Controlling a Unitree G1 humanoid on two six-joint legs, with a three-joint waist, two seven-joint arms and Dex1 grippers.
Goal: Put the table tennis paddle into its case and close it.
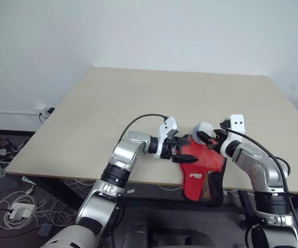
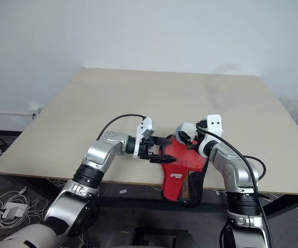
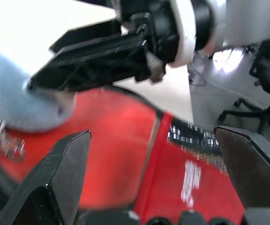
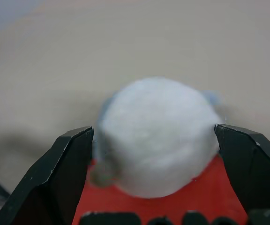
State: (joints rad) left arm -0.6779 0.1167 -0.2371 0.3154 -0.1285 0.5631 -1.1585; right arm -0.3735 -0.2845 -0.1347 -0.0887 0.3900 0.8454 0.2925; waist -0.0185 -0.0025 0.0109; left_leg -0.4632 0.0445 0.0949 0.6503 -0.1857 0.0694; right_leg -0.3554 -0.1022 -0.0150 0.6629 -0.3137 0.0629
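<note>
Left eye view | case: red face, white logo, black mesh end

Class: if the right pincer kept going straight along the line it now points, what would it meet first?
Most likely the fluffy white ball, which sits just ahead between the open right pincer fingers, at the wide end of the red case; exact depth is unclear.

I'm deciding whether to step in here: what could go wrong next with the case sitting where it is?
The case hangs its mesh end over the table's near edge; with both the left gripper and the right gripper open, a nudge might slide it off. The fluffy white ball sits between the right gripper's fingers, so closing there may catch the ball rather than the case.
</note>
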